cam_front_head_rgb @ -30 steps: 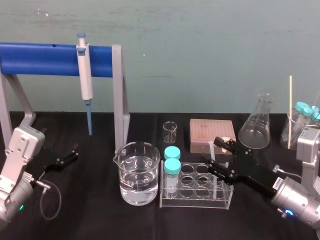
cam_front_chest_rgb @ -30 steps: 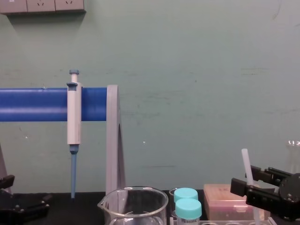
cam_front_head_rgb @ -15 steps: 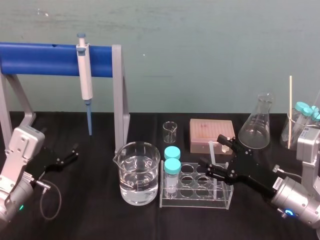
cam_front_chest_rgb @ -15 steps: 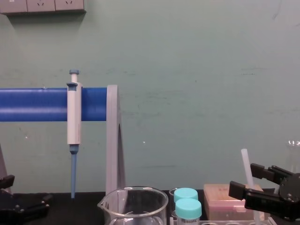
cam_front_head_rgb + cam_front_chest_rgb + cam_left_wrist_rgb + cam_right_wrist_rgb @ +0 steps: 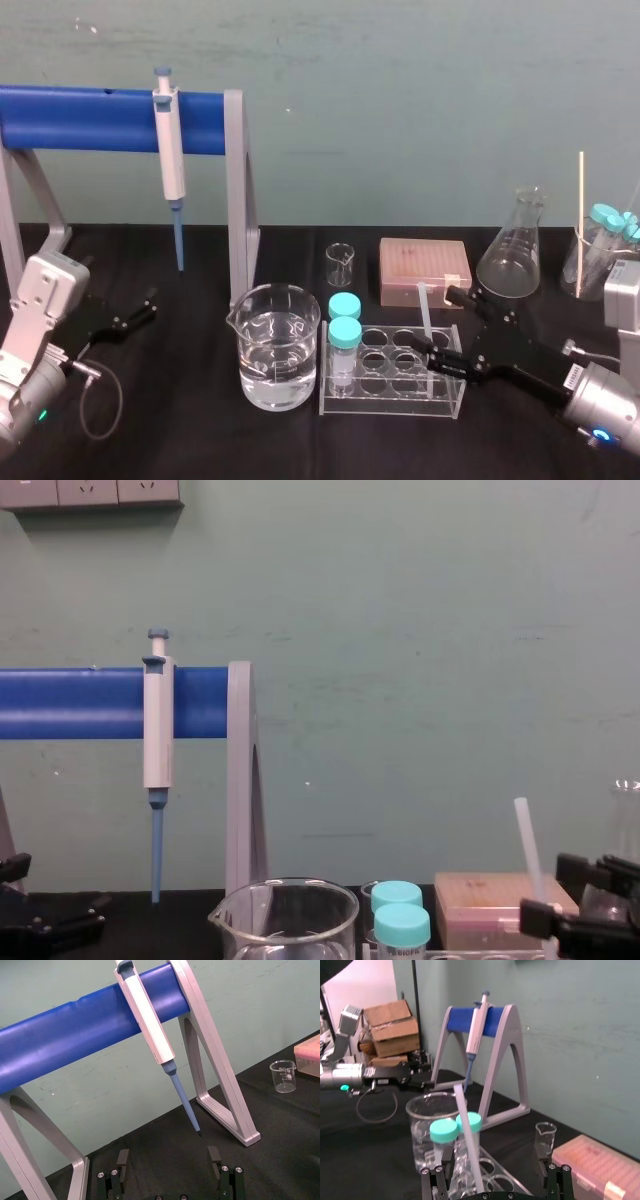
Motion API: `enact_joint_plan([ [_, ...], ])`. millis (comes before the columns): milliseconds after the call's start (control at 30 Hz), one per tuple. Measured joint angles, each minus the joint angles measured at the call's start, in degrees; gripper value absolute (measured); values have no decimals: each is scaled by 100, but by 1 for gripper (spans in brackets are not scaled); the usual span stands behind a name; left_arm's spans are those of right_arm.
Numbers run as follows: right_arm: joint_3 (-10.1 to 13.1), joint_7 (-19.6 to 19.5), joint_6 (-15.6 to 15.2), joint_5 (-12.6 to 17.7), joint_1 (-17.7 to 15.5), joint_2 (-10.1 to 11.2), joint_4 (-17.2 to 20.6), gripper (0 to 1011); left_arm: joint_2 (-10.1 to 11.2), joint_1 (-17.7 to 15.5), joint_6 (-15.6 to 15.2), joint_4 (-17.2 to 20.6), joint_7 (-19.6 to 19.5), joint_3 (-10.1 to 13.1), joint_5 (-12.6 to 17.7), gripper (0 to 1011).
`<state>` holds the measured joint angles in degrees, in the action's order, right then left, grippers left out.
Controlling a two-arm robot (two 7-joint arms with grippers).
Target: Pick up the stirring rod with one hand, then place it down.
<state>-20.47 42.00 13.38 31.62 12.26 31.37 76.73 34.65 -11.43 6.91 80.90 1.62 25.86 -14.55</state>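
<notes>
**Rod stands in rack, right gripper open about it**

Near the front edge of the black-clothed desk, the clear plastic tube rack holds the task's rod. The black blocky right gripper has its fingers spread either side of the thin translucent white stirring rod, apparently without touching it. This is probably the release: open, then back away. The left gripper, open, rests near the left edge.

The stirring rod is translucent white. The pipette is white with a blue tip. The stand has grey legs and a blue bar. Two tube caps are turquoise. The box is pinkish, the tablecloth black, and the wall pale green.
</notes>
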Motion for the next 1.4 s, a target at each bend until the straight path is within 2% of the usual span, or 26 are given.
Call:
enact_joint_plan([
  [233, -10, 143, -110, 34, -107, 248, 121, 1002, 0, 0, 0, 0, 0, 0, 0, 1000],
  [367, 65, 244, -152, 132, -224, 474, 232, 1002, 0, 0, 0, 0, 0, 0, 0, 1000],
  [500, 274, 0, -95, 158, -374, 577, 352, 1002, 0, 0, 0, 0, 0, 0, 0, 1000],
  [567, 460, -325, -27, 142, -470, 563, 400, 1002, 0, 0, 0, 0, 0, 0, 0, 1000],
  [633, 577, -590, 1, 77, -511, 523, 415, 1002, 0, 0, 0, 0, 0, 0, 0, 1000],
  [700, 722, -1035, 8, -81, -544, 426, 417, 1002, 0, 0, 0, 0, 0, 0, 0, 1000],
  [733, 809, -1389, 5, -234, -549, 334, 415, 1002, 0, 0, 0, 0, 0, 0, 0, 1000],
  [800, 876, -1754, -20, -403, -547, 219, 401, 1002, 0, 0, 0, 0, 0, 0, 0, 1000],
  [833, 919, -2104, -65, -570, -537, 107, 380, 1002, 0, 0, 0, 0, 0, 0, 0, 1000],
  [867, 919, -2104, -65, -570, -537, 107, 380, 1002, 0, 0, 0, 0, 0, 0, 0, 1000],
  [900, 946, -2406, -138, -719, -515, -5, 357, 1002, 0, 0, 0, 0, 0, 0, 0, 1000],
  [967, 954, -2710, -259, -887, -486, -137, 322, 1002, 0, 0, 0, 0, 0, 0, 0, 1000],
  [1133, 935, -3002, -454, -1097, -450, -369, 252, 1002, 0, 0, 0, 0, 0, 0, 0, 1000],
  [1300, 925, -3088, -552, -1180, -447, -473, 228, 1002, 0, 0, 0, 0, 0, 0, 0, 1000],
  [1400, 925, -3084, -548, -1178, -446, -461, 228, 1002, 0, 0, 0, 0, 0, 0, 0, 1000],
])
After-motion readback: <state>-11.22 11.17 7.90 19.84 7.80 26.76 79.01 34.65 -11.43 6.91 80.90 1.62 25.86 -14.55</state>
